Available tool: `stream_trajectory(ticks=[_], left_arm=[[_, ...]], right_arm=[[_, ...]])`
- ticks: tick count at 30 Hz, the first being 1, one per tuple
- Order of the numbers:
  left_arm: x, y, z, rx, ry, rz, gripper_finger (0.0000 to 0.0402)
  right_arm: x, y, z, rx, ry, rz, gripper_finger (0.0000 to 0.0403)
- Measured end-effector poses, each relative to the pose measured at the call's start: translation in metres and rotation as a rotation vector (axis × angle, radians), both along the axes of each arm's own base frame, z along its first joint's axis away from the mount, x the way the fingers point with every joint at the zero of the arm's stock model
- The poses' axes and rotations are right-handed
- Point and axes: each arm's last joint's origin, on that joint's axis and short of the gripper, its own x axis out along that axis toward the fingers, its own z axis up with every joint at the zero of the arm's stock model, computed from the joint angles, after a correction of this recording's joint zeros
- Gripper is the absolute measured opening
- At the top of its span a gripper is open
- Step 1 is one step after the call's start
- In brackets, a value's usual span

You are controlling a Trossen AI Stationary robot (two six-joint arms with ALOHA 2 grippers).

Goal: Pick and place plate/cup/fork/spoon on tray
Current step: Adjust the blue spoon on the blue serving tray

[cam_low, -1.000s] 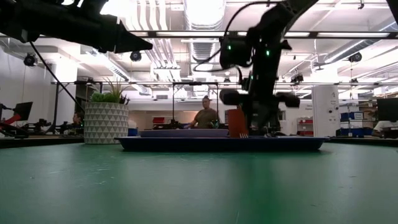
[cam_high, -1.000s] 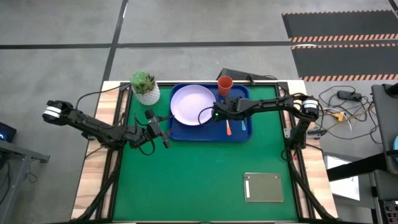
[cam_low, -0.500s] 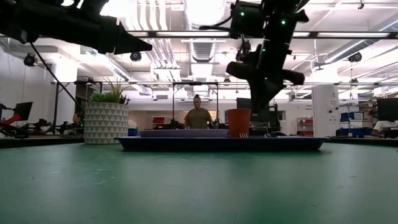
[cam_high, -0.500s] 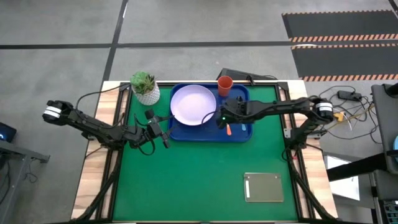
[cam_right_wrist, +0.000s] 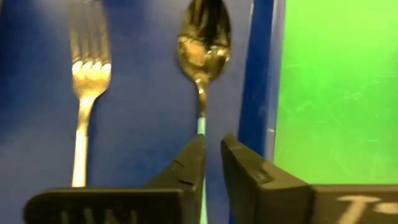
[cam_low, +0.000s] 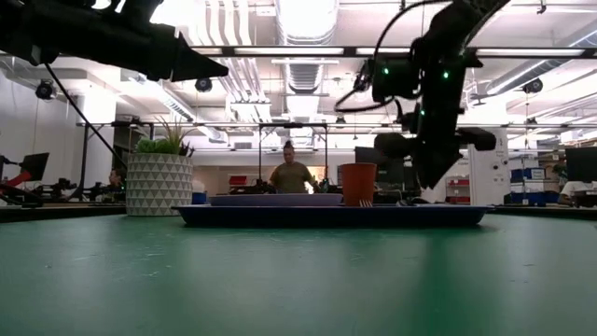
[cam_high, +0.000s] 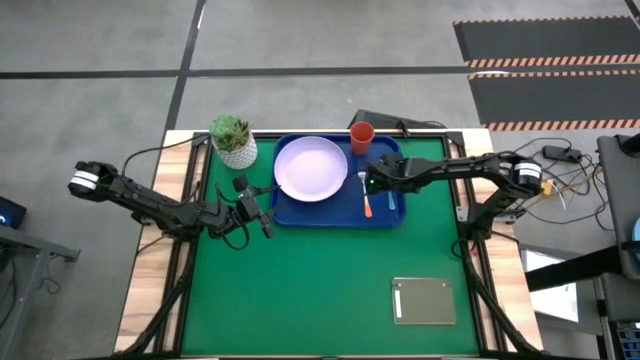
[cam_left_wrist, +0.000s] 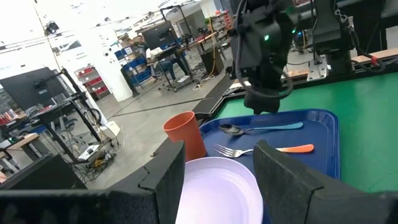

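Note:
The blue tray [cam_high: 385,222] holds the lavender plate [cam_high: 310,168] on its left half. The orange-red cup [cam_high: 361,136] stands upright at its far edge. The orange-handled fork [cam_high: 367,206] and the blue-handled spoon [cam_right_wrist: 202,43] lie side by side on the tray's right half. My right gripper [cam_right_wrist: 211,149] hovers above the spoon's handle. Its fingers are almost together with only a slit between them, and they hold nothing. In the low view it hangs clear above the tray [cam_low: 434,177]. My left gripper [cam_left_wrist: 217,152] waits open near the tray's near left corner.
A white pot with a green plant [cam_high: 233,140] stands beyond the tray's far left corner. A grey flat slab [cam_high: 424,300] lies near the table's near right. Bare green table spreads between the tray and the near edge. A person [cam_low: 292,175] stands in the room behind.
My right gripper was low over the tray beside the plate's right edge. It has then moved toward the table's right edge, across the fork, to above the spoon. The fork, spoon, cup and plate have stayed in place.

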Motion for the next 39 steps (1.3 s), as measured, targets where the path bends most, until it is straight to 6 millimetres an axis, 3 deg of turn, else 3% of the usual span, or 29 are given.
stream_trajectory(ticks=[9,16,26,39], left_arm=[[0.0,0.0,0.0,0.007,0.004,0.001,0.0169],[0.0,0.0,0.0,0.007,0.005,0.001,0.0169],[0.0,0.0,0.0,0.007,0.005,0.001,0.0169],[0.0,0.0,0.0,0.007,0.004,0.001,0.0169]], right_arm=[[0.0,-0.012,-0.005,-0.003,-0.051,0.0,0.0131],[0.003,-0.014,-0.009,-0.02,-0.069,0.014,0.0161],[0.01,-0.018,-0.041,-0.016,0.024,0.023,0.0148],[0.01,-0.024,-0.046,-0.006,0.025,0.018,0.0103]])
